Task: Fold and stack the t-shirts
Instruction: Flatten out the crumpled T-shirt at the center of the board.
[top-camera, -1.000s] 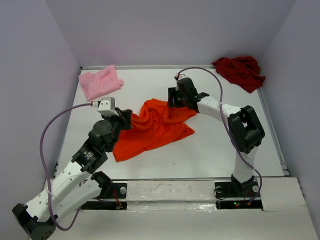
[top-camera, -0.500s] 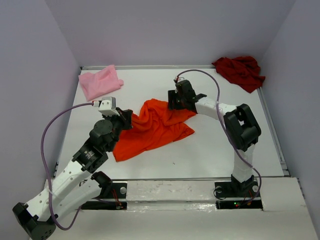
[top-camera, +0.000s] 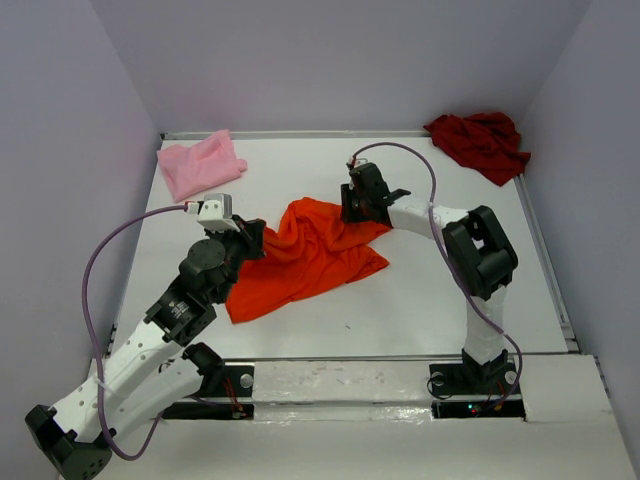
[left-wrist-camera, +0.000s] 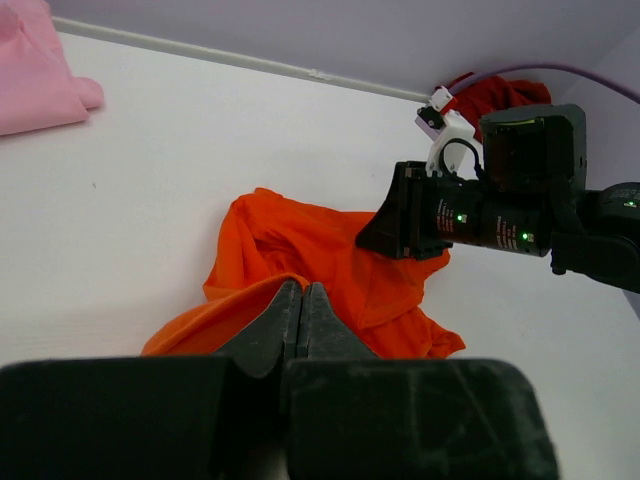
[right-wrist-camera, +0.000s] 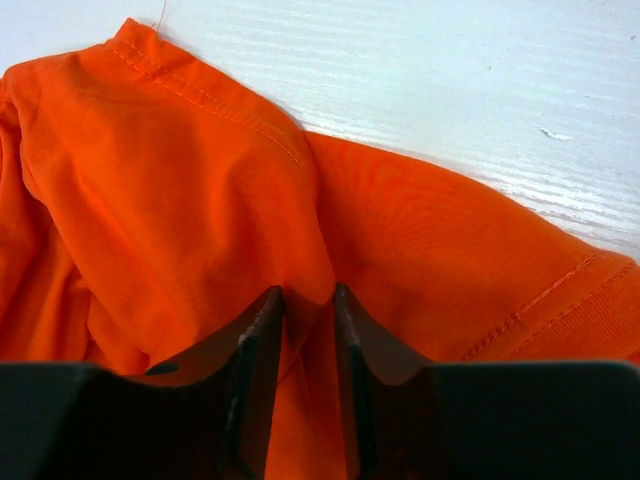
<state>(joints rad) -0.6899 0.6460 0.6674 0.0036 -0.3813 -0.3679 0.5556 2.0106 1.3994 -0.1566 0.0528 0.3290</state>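
The bright orange t-shirt (top-camera: 310, 255) lies crumpled in the middle of the table. My left gripper (top-camera: 252, 236) is at its left edge, jaws pressed together with a raised edge of orange cloth (left-wrist-camera: 250, 300) pinched at the tips (left-wrist-camera: 302, 288). My right gripper (top-camera: 350, 207) is down on the shirt's far right corner. In the right wrist view its jaws (right-wrist-camera: 308, 295) stand close together with a fold of the orange cloth (right-wrist-camera: 180, 180) squeezed between them. The light pink t-shirt (top-camera: 200, 165) lies at the back left. The dark red t-shirt (top-camera: 480, 140) is bunched at the back right.
Grey walls close in the white table (top-camera: 440, 300) on three sides, with a raised rim along the back and right edges. The right arm's wrist (left-wrist-camera: 480, 215) shows in the left wrist view, over the orange cloth.
The right gripper's jaws have narrowed onto the fold of orange cloth, and its wrist has shifted slightly. The left arm and all three shirts have stayed put.
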